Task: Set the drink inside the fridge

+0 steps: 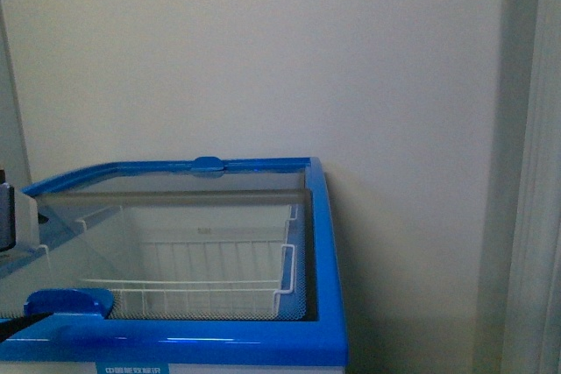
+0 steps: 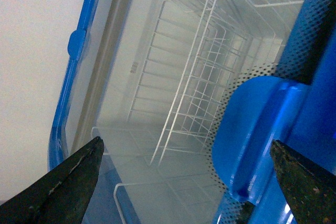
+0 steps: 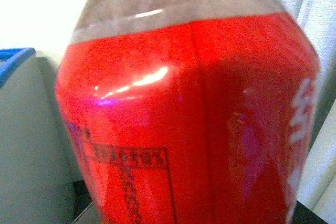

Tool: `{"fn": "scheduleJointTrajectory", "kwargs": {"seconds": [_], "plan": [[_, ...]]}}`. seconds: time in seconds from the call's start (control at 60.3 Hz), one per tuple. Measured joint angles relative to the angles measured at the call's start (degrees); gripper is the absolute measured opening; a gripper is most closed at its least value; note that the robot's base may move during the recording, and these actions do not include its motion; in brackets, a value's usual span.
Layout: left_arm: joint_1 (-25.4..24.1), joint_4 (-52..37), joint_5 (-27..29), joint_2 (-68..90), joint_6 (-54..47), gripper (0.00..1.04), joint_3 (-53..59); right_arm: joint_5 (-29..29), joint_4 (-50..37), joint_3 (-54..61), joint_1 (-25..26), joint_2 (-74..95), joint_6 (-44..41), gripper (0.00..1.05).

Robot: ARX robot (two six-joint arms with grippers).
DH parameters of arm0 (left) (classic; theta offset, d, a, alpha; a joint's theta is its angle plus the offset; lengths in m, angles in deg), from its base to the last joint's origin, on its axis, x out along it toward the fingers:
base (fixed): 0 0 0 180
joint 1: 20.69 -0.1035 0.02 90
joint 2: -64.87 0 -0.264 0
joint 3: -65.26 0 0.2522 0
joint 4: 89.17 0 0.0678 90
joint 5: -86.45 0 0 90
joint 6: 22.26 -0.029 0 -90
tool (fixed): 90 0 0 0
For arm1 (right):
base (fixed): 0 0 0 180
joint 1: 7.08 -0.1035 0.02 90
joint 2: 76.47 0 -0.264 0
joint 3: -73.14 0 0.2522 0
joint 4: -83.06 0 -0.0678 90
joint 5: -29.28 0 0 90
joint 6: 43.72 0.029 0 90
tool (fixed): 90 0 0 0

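The fridge [image 1: 326, 243] is a white chest cooler with a blue top rim and glass lids, low in the front view. A white wire basket [image 1: 210, 269] hangs inside it. My left gripper [image 2: 184, 182] is open just above the glass lid. One of its fingers [image 2: 68, 182] is over the glass and the other is beside the lid's blue handle [image 2: 257, 129]. My right gripper is shut on the drink [image 3: 189, 119]. Its red label fills the right wrist view and hides the fingers; the cap is out of view. The fridge's blue corner [image 3: 13, 59] lies to one side of the drink.
A plain white wall [image 1: 263, 50] stands behind the fridge. A pale curtain [image 1: 535, 172] hangs at the far right and also shows behind the drink [image 3: 310, 3]. Part of my left arm [image 1: 7, 216] shows at the front view's left edge.
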Motion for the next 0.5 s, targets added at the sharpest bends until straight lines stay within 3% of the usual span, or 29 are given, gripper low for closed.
{"fn": "scheduleJointTrajectory", "kwargs": {"seconds": [0.216,0.498], "plan": [[1.2,2.7,0.7,8.3,-0.3,0.97,-9.4,0.0,0.0,0.0,0.0,0.0,0.0,0.36],[4.3,3.6,5.9,22.3,0.1,0.97,-31.6,0.0,0.0,0.0,0.0,0.0,0.0,0.36]]}}
